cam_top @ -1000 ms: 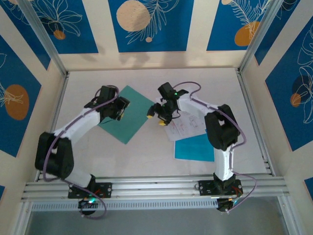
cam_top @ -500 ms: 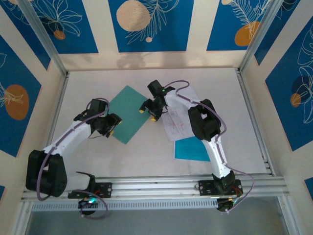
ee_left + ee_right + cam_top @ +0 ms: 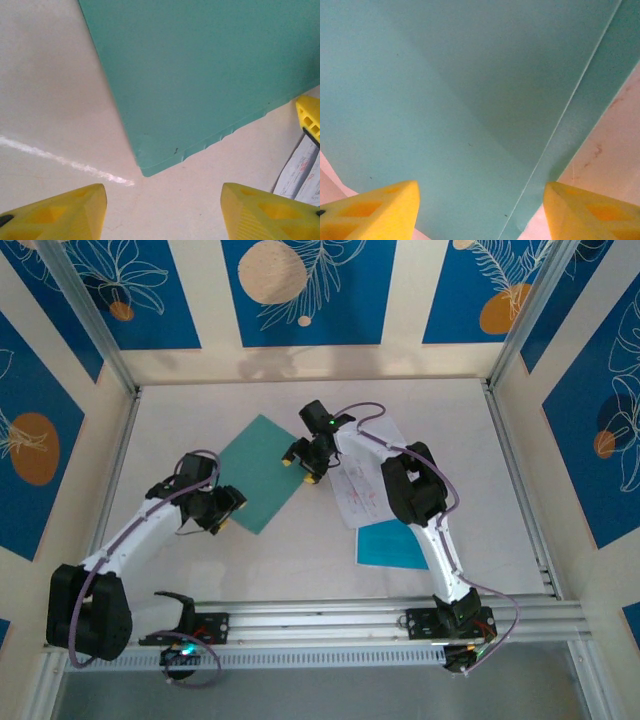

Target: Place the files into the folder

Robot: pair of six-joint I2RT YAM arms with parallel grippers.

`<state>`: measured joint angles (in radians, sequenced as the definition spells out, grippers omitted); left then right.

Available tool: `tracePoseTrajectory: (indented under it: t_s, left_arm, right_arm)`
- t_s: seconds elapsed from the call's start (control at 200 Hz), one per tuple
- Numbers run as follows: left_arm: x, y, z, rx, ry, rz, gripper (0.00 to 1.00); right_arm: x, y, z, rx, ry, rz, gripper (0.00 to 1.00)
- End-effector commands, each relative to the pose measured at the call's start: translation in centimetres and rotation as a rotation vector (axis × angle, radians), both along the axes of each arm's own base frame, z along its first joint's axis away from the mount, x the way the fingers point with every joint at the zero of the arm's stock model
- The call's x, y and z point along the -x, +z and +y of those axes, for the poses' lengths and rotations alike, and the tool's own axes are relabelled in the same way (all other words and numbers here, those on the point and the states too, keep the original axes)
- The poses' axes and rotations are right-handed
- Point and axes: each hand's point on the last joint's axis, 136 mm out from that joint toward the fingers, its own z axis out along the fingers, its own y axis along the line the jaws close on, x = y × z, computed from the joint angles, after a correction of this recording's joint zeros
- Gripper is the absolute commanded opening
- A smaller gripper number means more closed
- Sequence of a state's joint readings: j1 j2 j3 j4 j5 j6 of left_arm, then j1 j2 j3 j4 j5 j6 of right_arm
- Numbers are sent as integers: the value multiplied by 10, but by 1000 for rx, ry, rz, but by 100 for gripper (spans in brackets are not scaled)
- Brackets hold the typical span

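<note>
The teal-green folder [image 3: 262,472] lies flat and closed on the table, left of centre. Its near corner [image 3: 145,167] points at my left gripper [image 3: 162,215], which hovers open just short of it over bare table [image 3: 224,512]. My right gripper [image 3: 299,471] hangs open over the folder's right edge, the teal surface [image 3: 445,100] spanning the gap between its yellow fingers [image 3: 375,210]. The files lie to the right: white printed sheets [image 3: 368,490] and a cyan-blue sheet [image 3: 395,545] nearer the front. Nothing is held.
The white table [image 3: 180,420] is walled by an aluminium frame [image 3: 300,620] at the front and sides. One yellow finger of the right gripper [image 3: 310,117] and a paper corner [image 3: 300,172] sit at the left wrist view's right edge.
The left gripper has pulled back off the folder toward its near corner. The right gripper has moved left from the white sheets to the folder's right edge. Papers and folder have not moved.
</note>
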<state>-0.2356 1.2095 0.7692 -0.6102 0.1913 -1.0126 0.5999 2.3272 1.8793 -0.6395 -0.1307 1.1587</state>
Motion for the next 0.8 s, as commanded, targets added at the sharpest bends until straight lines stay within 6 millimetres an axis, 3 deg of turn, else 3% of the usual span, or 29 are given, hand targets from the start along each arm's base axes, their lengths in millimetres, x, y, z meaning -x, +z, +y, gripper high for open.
tracePoseTrajectory:
  t_s: [0.0, 0.275, 0.54, 0.795]
  left_arm:
    - [9, -2, 2, 1, -15, 16, 62]
    - [11, -7, 2, 0, -25, 19, 62]
    - [12, -10, 3, -6, -26, 22, 62]
    - [11, -11, 3, -13, -37, 18, 62]
  right_arm:
    - [-3, -11, -2, 15, -19, 30, 67]
    - [-2, -13, -3, 29, -16, 30, 66]
    - [-8, 15, 5, 11, 1, -57, 66]
    - [-5, 15, 6, 22, 10, -65, 65]
